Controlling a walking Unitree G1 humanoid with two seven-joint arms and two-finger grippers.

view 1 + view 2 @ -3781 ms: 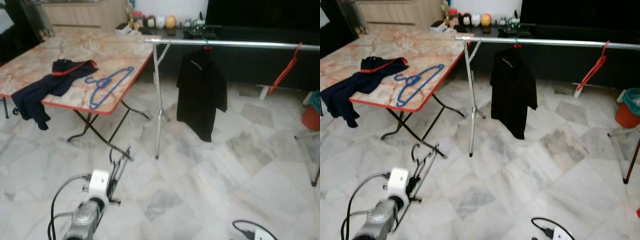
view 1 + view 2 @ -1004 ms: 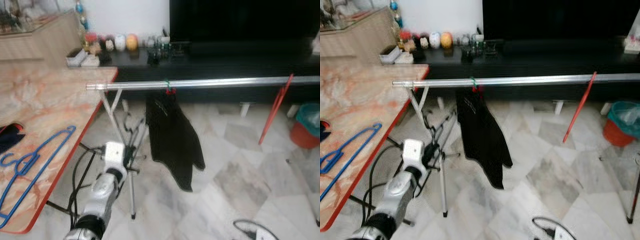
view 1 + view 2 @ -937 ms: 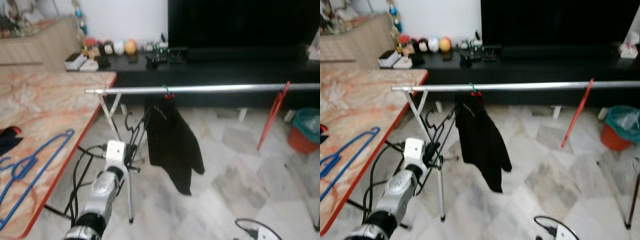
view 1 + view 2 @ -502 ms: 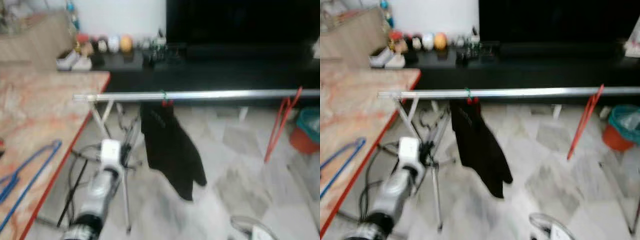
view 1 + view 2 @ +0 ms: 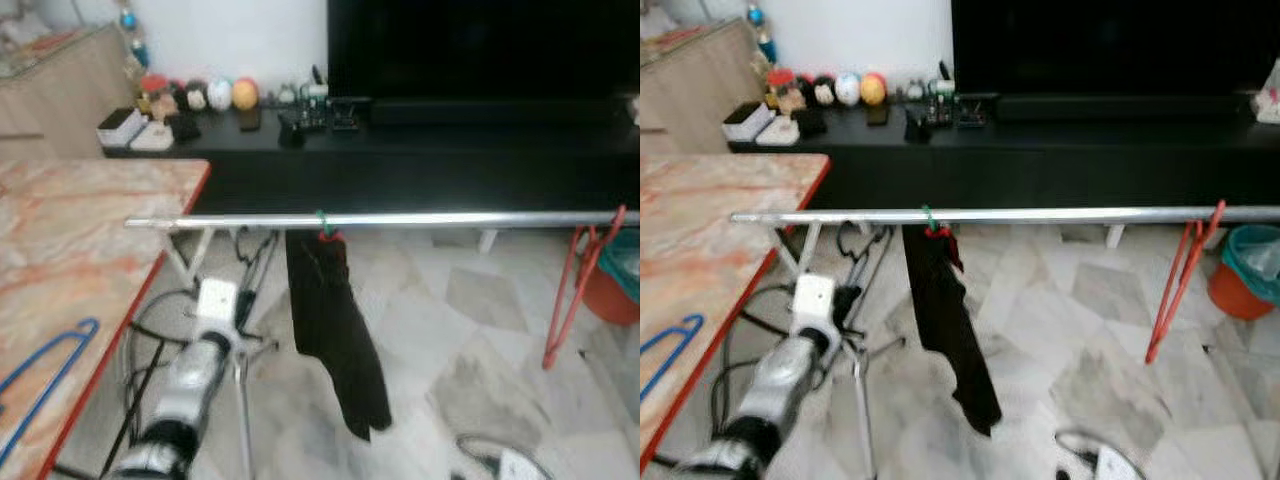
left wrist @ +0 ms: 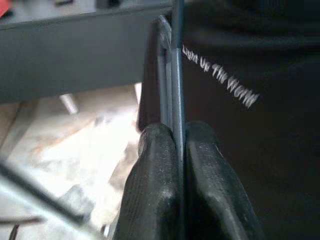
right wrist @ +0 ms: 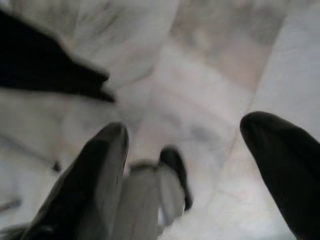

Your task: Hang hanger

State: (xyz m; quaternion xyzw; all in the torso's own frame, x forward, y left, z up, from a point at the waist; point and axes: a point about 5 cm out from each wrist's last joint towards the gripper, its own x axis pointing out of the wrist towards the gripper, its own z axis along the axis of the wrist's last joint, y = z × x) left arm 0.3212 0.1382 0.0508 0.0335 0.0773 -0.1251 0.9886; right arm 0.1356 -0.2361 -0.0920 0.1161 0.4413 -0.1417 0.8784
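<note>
one dark wire hanger (image 5: 252,268) is now up close under the rail (image 5: 420,218), where a second ago it sat lower and further out; the whole view has slid too, so much of that is the robot stepping in, and the rail now crosses nearer the middle of the head views. judging from this, the carry is nearly over and the hook still has to go up and over the bar.

the left pincer (image 6: 176,150) is pressed shut on the hanger, its two rounded black rubbery fingers (image 6: 159,190) squeezing the thin flat wire between them. it sits just below the rail, near the rail's left end and beside the black shirt (image 5: 335,330). the right pincer (image 7: 185,165) hangs low over the floor (image 5: 470,330) with its fingers spread wide and nothing between them.

the rail is a smooth, shiny metal tube on thin splayed metal legs. the shirt is soft, matte cloth hanging limp from a green and red hook (image 5: 325,228), with small white lettering (image 6: 220,80) on the chest. a red hanger (image 5: 575,285), slim and angular, dangles at the far right. the desk (image 5: 80,250) has a glossy marbled pink top with a red edge, and a blue hanger (image 5: 45,365) lies on it. the floor is pale polished marble tile.
</note>
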